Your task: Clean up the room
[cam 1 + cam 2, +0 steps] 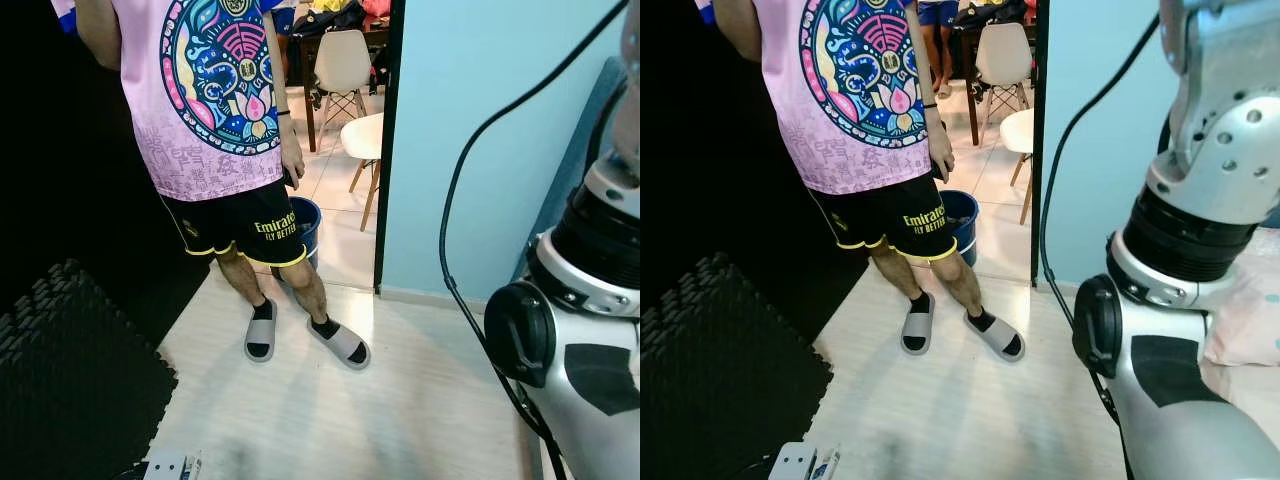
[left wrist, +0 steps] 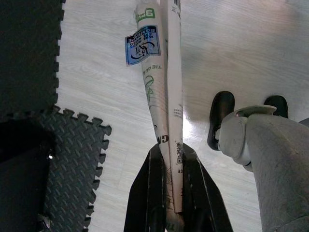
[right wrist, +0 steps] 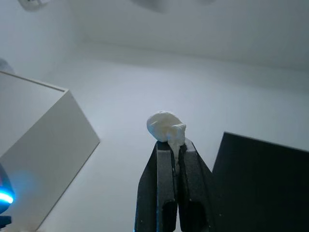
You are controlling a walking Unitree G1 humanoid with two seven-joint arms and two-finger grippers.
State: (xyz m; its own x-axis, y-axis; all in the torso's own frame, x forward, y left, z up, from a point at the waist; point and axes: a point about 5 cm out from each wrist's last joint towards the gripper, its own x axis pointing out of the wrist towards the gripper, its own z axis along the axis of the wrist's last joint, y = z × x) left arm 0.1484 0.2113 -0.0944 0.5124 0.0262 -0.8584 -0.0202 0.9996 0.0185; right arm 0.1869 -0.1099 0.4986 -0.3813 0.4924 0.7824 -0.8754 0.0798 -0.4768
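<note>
We've got our left jaws pinching a rolled paper packet above the floor; our right jaws pinch a white wad, person ahead.

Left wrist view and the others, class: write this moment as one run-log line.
left tool: shut on rolled printed packet | right tool: shut on white wad | ahead: person, blue bucket
</note>
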